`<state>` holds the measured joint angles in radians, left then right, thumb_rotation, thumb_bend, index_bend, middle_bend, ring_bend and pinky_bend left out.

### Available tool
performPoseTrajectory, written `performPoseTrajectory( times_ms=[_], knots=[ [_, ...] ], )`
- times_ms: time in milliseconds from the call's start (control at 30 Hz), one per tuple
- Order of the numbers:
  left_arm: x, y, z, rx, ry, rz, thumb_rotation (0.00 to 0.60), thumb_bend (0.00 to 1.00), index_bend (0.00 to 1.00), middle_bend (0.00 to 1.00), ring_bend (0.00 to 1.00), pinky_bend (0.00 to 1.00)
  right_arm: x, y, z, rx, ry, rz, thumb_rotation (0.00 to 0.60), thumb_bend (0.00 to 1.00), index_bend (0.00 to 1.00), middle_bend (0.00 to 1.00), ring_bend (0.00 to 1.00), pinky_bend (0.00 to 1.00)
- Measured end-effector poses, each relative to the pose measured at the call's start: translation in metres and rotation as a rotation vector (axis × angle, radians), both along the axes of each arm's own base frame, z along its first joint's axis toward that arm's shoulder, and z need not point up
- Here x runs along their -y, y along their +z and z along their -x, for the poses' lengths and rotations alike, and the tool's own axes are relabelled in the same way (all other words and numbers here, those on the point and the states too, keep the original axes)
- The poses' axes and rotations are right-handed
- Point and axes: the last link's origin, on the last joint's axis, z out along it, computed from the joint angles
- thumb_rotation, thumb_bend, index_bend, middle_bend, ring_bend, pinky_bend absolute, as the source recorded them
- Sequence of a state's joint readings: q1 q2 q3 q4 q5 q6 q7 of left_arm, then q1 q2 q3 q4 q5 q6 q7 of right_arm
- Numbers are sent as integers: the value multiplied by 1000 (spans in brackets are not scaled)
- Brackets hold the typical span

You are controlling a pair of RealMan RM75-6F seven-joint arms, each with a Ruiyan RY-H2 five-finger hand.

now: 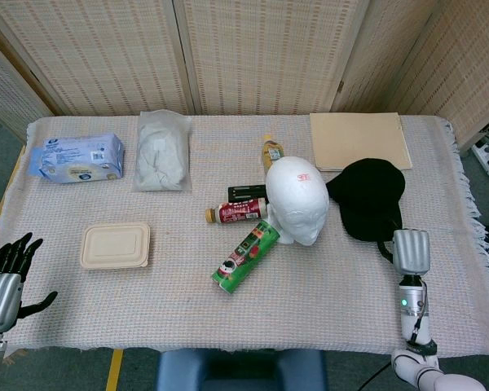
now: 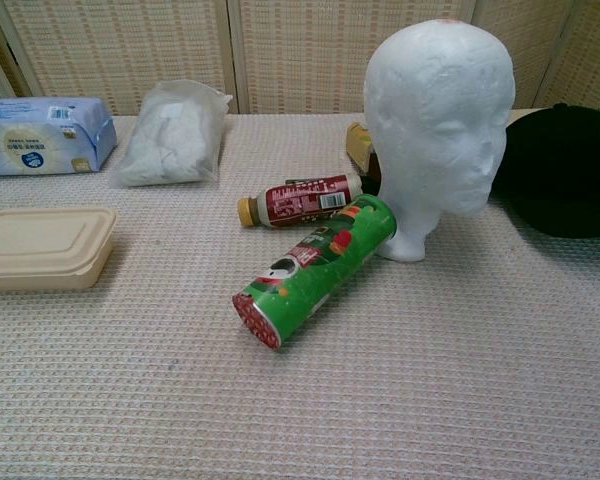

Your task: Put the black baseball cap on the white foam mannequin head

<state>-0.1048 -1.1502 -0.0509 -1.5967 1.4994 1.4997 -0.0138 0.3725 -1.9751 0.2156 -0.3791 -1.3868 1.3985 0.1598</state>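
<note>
- Woven cane screens closed in the back of the scene, and a worktop (image 1: 81, 309) under a pale knitted cloth carried everything.
- The black baseball cap (image 1: 367, 199) was to the right of the white foam mannequin head (image 1: 297, 199), close beside it, its near edge reaching down to the right hand (image 1: 411, 251).
- The right hand sat at the cap's near edge, seen from the back; its fingers had closed on the cap.
- The left hand (image 1: 2, 285) hung off the near left corner of the worktop, fingers spread and holding nothing.
- The mannequin head stood upright and bare, so the task looked barely started: the cap was being lifted but had yet to be carried across and seated on the crown.
- A green snack tube (image 1: 246, 256) lay on its side with its far end against the mannequin's base, and a red-labelled bottle (image 1: 237, 213) lay just behind it, to the head's left.
- A small black object (image 1: 246, 192) and a yellow bottle (image 1: 270, 151) sat just behind the head.
- These crowded the head's left and rear; its right side, facing the cap, looked open, so I judged the approach unobstructed.
- Further off were a tan lidded container (image 1: 116, 245), a blue wipes pack (image 1: 76, 158), a clear bag of white material (image 1: 164, 151) and a tan folder (image 1: 359, 140) beyond the cap.
</note>
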Motion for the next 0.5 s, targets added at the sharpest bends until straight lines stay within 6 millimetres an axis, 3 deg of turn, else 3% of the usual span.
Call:
performPoseTrajectory(
  times_ms=[133,500],
  knots=[
    [0,1,0,-6,-4,-8,600,221,123,0,0,26,5,3,-2,24,3,6,600,337,512,1000,1000,1000],
    [0,1,1,-13,-4,-10,600,221,123,0,0,25,7,10,-2,70,9,21,600,428,585,1000,1000,1000]
  ],
)
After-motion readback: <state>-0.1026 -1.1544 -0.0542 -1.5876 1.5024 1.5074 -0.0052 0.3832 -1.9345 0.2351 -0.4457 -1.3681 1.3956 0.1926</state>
